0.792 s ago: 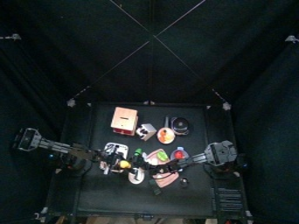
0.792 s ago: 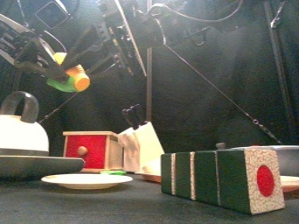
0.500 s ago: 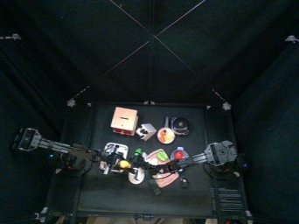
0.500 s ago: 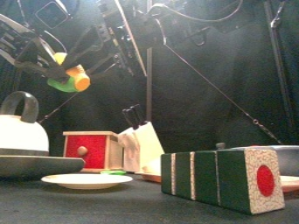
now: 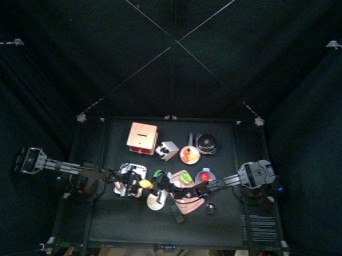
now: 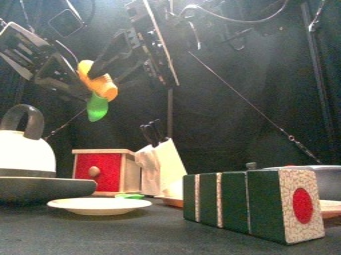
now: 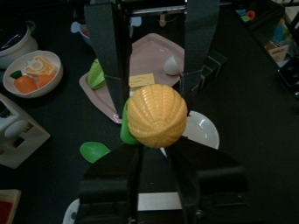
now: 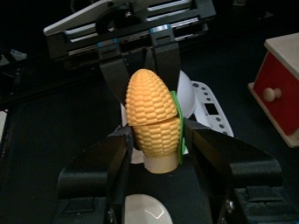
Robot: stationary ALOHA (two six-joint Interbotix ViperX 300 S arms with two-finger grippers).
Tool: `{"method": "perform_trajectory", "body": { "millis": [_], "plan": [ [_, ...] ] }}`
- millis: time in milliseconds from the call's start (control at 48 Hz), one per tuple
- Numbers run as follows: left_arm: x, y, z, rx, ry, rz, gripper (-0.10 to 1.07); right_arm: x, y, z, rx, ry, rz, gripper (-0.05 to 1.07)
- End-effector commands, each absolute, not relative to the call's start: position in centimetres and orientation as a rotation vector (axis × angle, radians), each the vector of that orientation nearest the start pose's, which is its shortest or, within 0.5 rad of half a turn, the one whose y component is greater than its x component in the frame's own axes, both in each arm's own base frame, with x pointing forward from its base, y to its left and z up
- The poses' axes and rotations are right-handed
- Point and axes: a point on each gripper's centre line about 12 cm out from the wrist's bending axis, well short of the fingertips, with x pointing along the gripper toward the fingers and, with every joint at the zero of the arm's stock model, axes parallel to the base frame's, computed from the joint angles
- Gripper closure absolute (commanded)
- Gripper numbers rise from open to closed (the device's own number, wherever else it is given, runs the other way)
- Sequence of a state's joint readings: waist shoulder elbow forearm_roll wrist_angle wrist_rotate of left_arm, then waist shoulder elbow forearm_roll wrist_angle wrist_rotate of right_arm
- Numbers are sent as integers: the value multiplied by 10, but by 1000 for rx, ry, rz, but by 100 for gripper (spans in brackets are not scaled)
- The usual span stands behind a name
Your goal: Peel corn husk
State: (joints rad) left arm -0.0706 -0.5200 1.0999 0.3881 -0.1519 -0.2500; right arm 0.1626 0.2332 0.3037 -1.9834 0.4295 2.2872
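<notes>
- Your left gripper (image 7: 158, 157) and right gripper (image 8: 158, 149) both clamp the corn (image 6: 96, 83) aloft between them.
- The husk (image 6: 95, 108) dangles beneath, mostly hidden.

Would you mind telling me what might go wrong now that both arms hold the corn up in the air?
1. The corn sits between both arms' jaws well above the table; a weak grip on either side may drop it onto the white plate or kettle below.
2. The green husk hangs loose and could tear off short.
</notes>
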Motion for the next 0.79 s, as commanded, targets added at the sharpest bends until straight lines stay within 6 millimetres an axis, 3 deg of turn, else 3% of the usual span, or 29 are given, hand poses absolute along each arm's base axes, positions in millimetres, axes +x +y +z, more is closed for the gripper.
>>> {"method": "perform_trajectory", "body": {
  "millis": [0,771],
  "plan": [
    [264,-26,212,131,389,-157,42,486,31,238,185,256,-275,46],
    [262,-18,208,125,400,-129,42,449,27,253,165,174,-383,46]
  ]
}}
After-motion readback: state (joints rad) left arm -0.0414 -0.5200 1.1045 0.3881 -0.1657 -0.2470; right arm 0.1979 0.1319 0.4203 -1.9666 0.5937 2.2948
